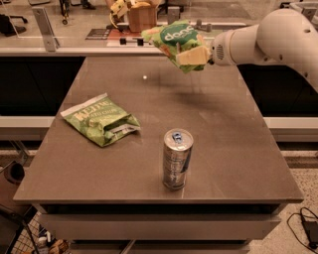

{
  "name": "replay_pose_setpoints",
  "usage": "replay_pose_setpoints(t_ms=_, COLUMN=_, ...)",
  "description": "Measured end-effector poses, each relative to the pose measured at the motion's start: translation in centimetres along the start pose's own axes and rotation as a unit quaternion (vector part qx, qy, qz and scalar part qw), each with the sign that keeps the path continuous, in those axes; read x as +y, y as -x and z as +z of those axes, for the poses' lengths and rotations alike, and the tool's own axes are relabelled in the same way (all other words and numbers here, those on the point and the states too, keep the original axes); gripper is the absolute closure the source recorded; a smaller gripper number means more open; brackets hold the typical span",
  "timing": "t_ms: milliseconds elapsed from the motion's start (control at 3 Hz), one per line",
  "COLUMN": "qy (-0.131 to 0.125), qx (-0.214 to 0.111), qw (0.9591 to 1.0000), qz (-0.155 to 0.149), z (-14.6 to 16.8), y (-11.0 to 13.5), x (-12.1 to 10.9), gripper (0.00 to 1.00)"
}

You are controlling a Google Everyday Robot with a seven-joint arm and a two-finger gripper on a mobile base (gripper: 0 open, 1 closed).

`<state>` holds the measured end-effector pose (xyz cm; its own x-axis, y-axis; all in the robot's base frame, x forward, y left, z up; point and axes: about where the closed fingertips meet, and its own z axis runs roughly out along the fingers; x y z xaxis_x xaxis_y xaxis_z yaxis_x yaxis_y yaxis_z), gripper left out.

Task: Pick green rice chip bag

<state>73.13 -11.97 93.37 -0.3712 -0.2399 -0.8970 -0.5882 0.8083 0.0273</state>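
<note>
The green rice chip bag (174,40) is bright green with a dark green oval logo and white rounded lettering. It hangs in the air above the far part of the table, tilted. My gripper (195,54) is shut on the bag's right lower side, with a pale finger (193,56) showing against it. The white arm (268,37) reaches in from the upper right.
A flatter lime-green KETTLE bag (102,120) lies at the table's left. A silver drink can (176,158) stands upright near the front middle. The dark table (233,149) has edges on all sides. A brown paper bag (140,15) stands on the counter behind.
</note>
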Motion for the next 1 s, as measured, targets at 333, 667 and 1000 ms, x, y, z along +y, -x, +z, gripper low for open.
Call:
replay_pose_setpoints(t_ms=333, qy=0.006, qx=-0.014, qw=0.9998, qz=-0.014, z=-1.2, y=1.7, x=0.0, gripper=1.00)
replay_pose_setpoints(t_ms=667, qy=0.012, qx=-0.030, qw=0.9990, qz=-0.031, z=-2.3, y=3.5, x=0.3, gripper=1.00)
replay_pose_setpoints(t_ms=1000, qy=0.012, qx=-0.030, qw=0.9990, qz=-0.031, z=-2.3, y=3.5, x=0.3, gripper=1.00)
